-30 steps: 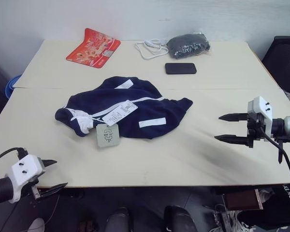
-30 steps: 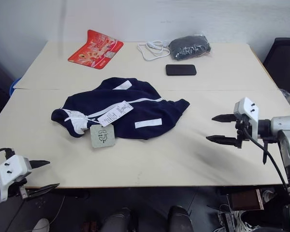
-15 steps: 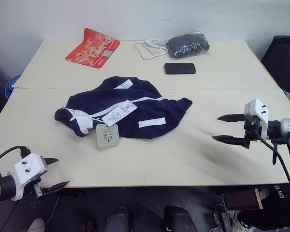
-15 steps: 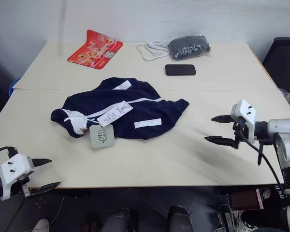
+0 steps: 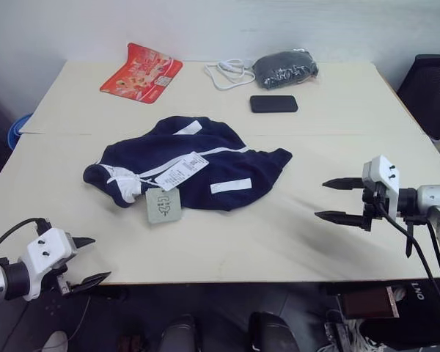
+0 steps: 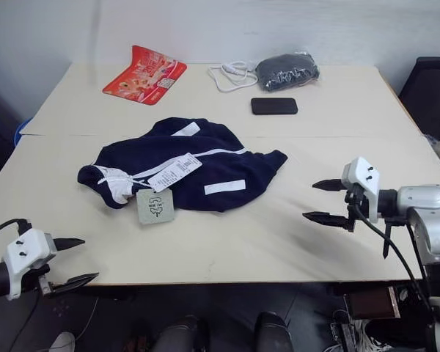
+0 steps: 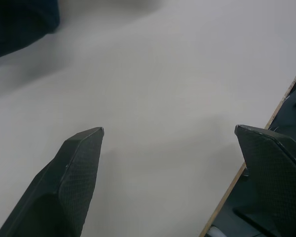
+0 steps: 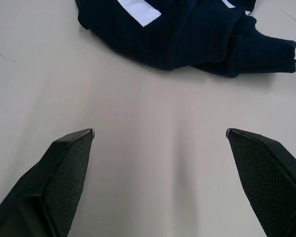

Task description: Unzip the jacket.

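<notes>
Gaping fingers (image 5: 334,199), both sets empty

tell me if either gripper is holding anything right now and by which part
Nothing is held. The left gripper and right gripper are both open and empty, apart from the jacket lying on the table.

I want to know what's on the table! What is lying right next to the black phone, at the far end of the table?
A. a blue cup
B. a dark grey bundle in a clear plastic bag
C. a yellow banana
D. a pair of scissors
B: the dark grey bundle in a clear bag lies just behind the black phone on the table, with a white cable beside it.
</notes>
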{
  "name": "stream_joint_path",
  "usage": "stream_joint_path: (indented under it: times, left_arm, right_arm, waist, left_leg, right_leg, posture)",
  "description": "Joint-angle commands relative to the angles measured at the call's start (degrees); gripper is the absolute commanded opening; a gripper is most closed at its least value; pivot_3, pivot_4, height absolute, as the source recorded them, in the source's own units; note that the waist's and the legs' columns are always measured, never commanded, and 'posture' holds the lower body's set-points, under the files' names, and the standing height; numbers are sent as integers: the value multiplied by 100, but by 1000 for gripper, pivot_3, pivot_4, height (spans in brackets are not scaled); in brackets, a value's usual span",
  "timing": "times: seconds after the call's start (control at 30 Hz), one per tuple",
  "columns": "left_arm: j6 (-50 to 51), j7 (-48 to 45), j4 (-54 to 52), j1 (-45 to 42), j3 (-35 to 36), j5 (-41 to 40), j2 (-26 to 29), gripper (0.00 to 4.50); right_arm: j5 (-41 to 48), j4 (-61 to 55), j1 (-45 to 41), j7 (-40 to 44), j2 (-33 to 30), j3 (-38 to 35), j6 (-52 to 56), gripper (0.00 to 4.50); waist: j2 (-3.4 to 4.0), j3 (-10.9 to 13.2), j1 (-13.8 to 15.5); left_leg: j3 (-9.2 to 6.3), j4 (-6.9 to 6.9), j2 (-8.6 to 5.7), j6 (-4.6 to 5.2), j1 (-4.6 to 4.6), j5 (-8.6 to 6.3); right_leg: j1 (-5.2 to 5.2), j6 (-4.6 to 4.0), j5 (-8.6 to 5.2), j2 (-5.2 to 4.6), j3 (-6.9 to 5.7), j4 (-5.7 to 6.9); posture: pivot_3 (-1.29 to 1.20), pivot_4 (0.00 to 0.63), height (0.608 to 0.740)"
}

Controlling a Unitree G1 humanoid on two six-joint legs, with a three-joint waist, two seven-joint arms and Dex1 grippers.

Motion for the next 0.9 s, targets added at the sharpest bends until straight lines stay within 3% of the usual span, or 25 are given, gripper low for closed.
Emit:
stream_joint_path:
  times: [0.03, 0.23, 0.4, 0.67, 0.77, 0.9]
  left_arm:
    - [-237, 109, -461, -231, -211, 235, 178, 4480]
    - [-393, 1213, -343, -1963, -1417, 1558, 395, 4480]
    - [-826, 1590, 201, -3147, -2476, 2706, 568, 4480]
    - [-1435, 1607, 864, -3958, -3442, 3586, 559, 4480]
    - [-1522, 1587, 932, -4065, -3532, 3649, 509, 3940]
    - [-1605, 1544, 1024, -4081, -3514, 3666, 552, 2717]
  right_arm:
    - [-52, -353, 129, 76, -83, -99, -361, 4500]
    - [-1290, 105, -206, -582, 266, 462, -2164, 4500]
    - [-2501, 1051, -862, -1200, 562, 1150, -3899, 4500]
    - [-3461, 2473, -1965, -2041, 1160, 1806, -5213, 4500]
    - [-3616, 2844, -2236, -2219, 1343, 1940, -5397, 4500]
    - [-3897, 3305, -2584, -2556, 1569, 2128, -5682, 4500]
  waist:
    - [0, 0, 18]
    - [0, 0, -2]
    - [1, 0, -88]
    - [3, 3, -174]
    - [3, 3, -160]
    - [4, 3, -153]
  left_leg:
    - [0, 0, 0, 0, 0, 0]
    - [7, 9, -6, -3, 2, 1]
    - [19, -3, -6, -11, -1, 6]
    - [40, -15, -2, -16, -5, 10]
    - [37, -12, -2, -16, -5, 10]
    - [37, -7, -1, -15, -6, 11]
  right_leg:
    - [1, 0, 0, 0, -1, 0]
    - [5, 1, 0, 1, -2, 10]
    - [-10, 1, 0, 6, 0, 16]
    - [-17, 0, 0, 9, -11, 14]
    - [-16, 0, 0, 8, -9, 15]
    - [-14, 0, 0, 8, -10, 19]
  posture:
    - [0, 150, 740]
    - [0, 150, 740]
    - [0, 150, 740]
    - [0, 150, 740]
    - [0, 150, 740]
    - [0, 150, 740]
